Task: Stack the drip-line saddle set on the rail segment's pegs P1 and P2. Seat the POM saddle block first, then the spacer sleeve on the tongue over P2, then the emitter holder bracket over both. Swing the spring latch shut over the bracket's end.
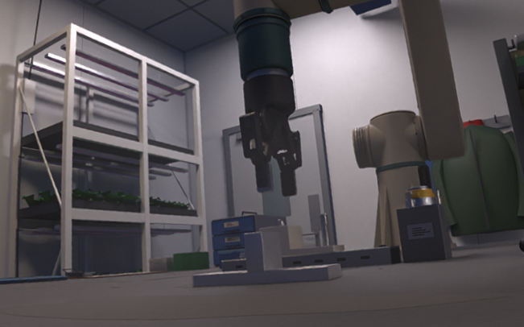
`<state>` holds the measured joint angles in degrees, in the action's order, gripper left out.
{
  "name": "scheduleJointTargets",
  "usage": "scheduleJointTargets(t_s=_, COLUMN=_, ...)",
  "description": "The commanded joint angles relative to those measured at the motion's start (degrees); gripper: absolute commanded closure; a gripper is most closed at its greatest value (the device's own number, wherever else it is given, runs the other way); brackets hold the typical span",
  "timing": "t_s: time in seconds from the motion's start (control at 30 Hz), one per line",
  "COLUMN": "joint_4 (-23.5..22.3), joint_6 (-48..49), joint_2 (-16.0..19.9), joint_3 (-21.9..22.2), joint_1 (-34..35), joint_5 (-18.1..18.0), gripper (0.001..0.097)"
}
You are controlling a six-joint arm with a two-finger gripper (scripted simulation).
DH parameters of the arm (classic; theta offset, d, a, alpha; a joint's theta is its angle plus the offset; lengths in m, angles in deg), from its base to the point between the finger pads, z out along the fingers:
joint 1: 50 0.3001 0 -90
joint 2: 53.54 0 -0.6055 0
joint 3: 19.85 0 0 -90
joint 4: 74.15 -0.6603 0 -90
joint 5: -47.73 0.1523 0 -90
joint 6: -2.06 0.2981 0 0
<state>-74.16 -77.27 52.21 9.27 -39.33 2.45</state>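
A pale saddle block (284, 237) sits on the dark slotted rail segment (330, 255) in the middle of the bench, directly below the fingers, with a cream part (295, 235) at its right side. In front of it a light grey bracket (267, 265), with an upright block on a long flat base, lies on the mat. Behind the rail a thin grey upright (313, 213) rises; pegs and latch are too small to make out. My gripper (275, 185) hangs about a hand's width above the block, pointing down, open and empty.
A blue drawer unit (231, 236) stands behind the rail, with a green bin (190, 261) left of it. A dark box carrying a metal can (422, 230) sits right of the rail by the robot base. A white shelf rack (108, 153) fills the left.
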Motion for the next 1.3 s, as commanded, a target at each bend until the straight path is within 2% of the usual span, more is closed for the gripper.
scheduleJointTargets(t_s=0.0, joint_4=0.1, joint_6=0.0, joint_2=-0.8, joint_3=-0.4, joint_1=0.0, joint_5=-0.7, gripper=0.0261)
scheduleJointTargets(t_s=0.17, joint_4=0.1, joint_6=0.0, joint_2=-3.6, joint_3=-1.3, joint_1=0.0, joint_5=-4.5, gripper=0.0261)
scheduleJointTargets(t_s=0.3, joint_4=0.0, joint_6=0.0, joint_2=-4.7, joint_3=-1.7, joint_1=0.0, joint_5=-6.2, gripper=0.0261)
scheduleJointTargets(t_s=0.9, joint_4=0.0, joint_6=0.0, joint_2=-4.9, joint_3=-1.8, joint_1=0.0, joint_5=-6.5, gripper=0.0261)
scheduleJointTargets(t_s=1.2, joint_4=0.0, joint_6=0.0, joint_2=-4.9, joint_3=-1.8, joint_1=0.0, joint_5=-6.5, gripper=0.0431)
scheduleJointTargets(t_s=1.27, joint_4=0.1, joint_6=0.0, joint_2=-4.9, joint_3=-1.8, joint_1=0.0, joint_5=-6.5, gripper=0.0431)
